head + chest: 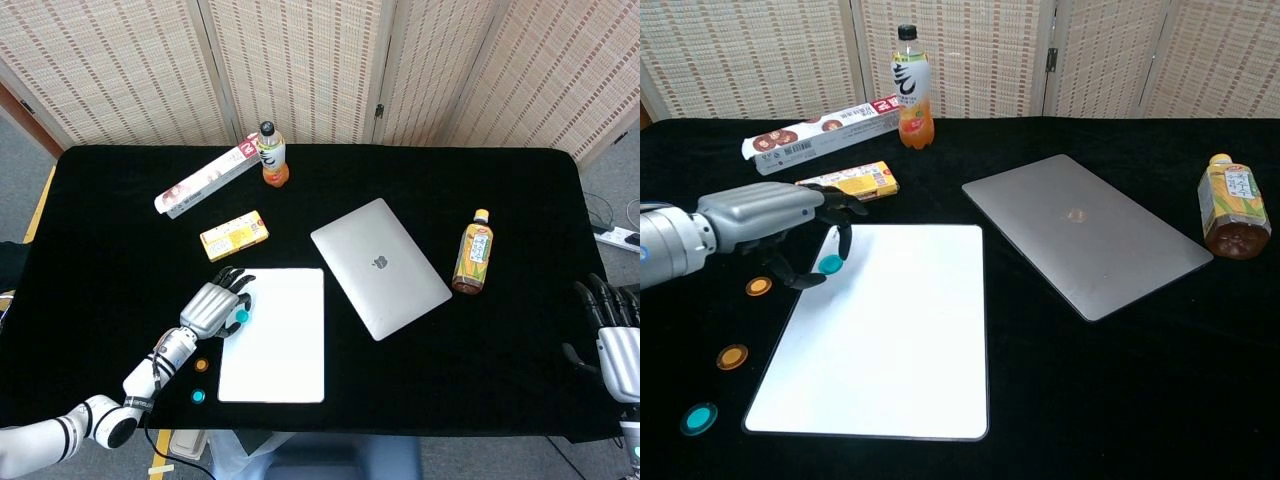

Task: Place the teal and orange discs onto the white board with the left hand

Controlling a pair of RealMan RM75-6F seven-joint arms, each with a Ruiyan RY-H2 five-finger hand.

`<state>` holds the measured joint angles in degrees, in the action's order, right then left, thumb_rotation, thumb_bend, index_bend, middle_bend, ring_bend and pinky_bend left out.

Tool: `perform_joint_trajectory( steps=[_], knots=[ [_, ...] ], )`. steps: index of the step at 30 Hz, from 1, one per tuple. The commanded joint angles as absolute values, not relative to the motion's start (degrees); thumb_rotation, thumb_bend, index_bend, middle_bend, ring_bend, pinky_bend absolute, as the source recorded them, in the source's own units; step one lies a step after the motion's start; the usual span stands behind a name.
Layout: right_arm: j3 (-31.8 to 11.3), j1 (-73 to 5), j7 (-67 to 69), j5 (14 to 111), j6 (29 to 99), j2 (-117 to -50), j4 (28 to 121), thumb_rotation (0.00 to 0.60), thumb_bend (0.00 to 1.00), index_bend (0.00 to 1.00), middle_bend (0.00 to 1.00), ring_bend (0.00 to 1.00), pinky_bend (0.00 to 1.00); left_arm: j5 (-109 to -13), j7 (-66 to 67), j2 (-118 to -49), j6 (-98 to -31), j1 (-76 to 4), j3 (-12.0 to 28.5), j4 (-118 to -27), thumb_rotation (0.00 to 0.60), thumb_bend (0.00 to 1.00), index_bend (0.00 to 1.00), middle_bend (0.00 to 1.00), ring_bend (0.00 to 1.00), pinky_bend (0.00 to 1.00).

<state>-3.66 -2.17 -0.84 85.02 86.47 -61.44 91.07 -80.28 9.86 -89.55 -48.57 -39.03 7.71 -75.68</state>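
My left hand pinches a teal disc between thumb and a finger. It holds the disc over the upper left edge of the white board. On the black cloth left of the board lie two orange discs and a second teal disc. In the head view my forearm hides one orange disc; the other shows beside it. My right hand hangs at the table's right edge, fingers apart and empty.
A closed silver laptop lies right of the board. A yellow box sits just behind my left hand. A long snack box and an orange drink bottle stand at the back, a tea bottle at the right.
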Motion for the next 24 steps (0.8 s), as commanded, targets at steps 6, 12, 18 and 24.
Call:
perform_joint_trajectory(
  steps=[6, 12, 18, 24],
  knots=[
    [-3.68, -1.90, -0.46, 84.78, 86.60, -61.38, 90.93, 0.600, 0.32, 0.00, 0.00, 0.00, 0.00, -77.19, 11.09, -92.21, -45.97, -41.49, 8.43, -73.19, 0.600, 0.40, 0.38, 0.15, 0.05, 0.00],
    [-3.71, -1.94, -0.21, 85.01, 86.59, -61.46, 90.76, 0.600, 0.32, 0.00, 0.00, 0.00, 0.00, -76.71, 12.54, -91.04, -47.94, -40.81, 7.42, -74.63, 0.600, 0.40, 0.30, 0.14, 0.03, 0.00],
    [-3.73, -2.24, -0.27, 85.46, 86.37, -61.56, 90.78, 0.600, 0.32, 0.00, 0.00, 0.00, 0.00, -81.53, 11.70, -86.66, -54.51, -37.41, 3.86, -78.53, 0.600, 0.40, 0.42, 0.14, 0.04, 0.00],
    [-3.69, -2.56, -0.64, 86.05, 86.25, -61.76, 91.05, 0.600, 0.32, 0.00, 0.00, 0.00, 0.00, -88.32, 9.62, -82.49, -60.34, -34.09, -1.23, -81.20, 0.600, 0.40, 0.45, 0.14, 0.05, 0.00]
  ],
)
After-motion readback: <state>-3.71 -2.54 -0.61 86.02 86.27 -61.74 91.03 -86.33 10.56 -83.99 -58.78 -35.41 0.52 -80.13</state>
